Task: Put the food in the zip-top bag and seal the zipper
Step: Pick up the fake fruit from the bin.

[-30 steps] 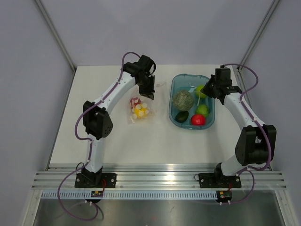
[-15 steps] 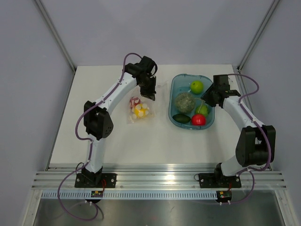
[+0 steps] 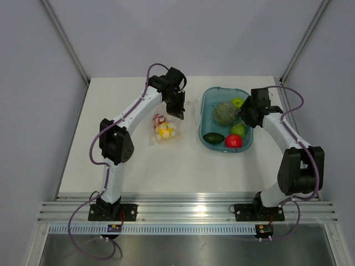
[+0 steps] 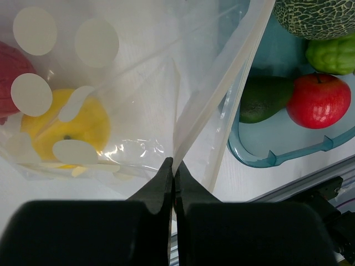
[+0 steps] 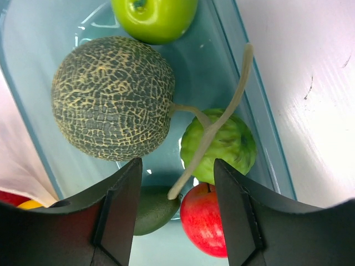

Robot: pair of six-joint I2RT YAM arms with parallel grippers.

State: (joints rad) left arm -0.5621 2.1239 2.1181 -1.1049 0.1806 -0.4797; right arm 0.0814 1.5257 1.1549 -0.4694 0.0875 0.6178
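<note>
The zip-top bag point(image 3: 166, 131) lies left of the tray with a yellow piece point(image 4: 66, 124) and a red piece point(image 4: 10, 66) inside. My left gripper point(image 3: 180, 113) is shut on the bag's mouth edge, by the zipper point(image 4: 222, 100). My right gripper point(image 5: 177, 166) is open above the tray. The long pale stem point(image 5: 222, 116) of the grey-green melon point(image 5: 111, 97) runs between its fingers without being pinched. Also in the tray are a green apple point(image 5: 155, 16), a ribbed light-green piece point(image 5: 230, 147), a red apple point(image 5: 205, 219) and a dark avocado point(image 5: 152, 213).
The translucent blue tray point(image 3: 202, 124) stands right of centre, close against the bag's lifted edge. Its right rim point(image 5: 260, 127) lies near the table's right side. The table's near edge and a metal rail point(image 4: 299, 183) run below the tray.
My right gripper has gone from shut to open over the tray. The melon has shifted toward the tray's back right. The left gripper stays clamped on the bag.
</note>
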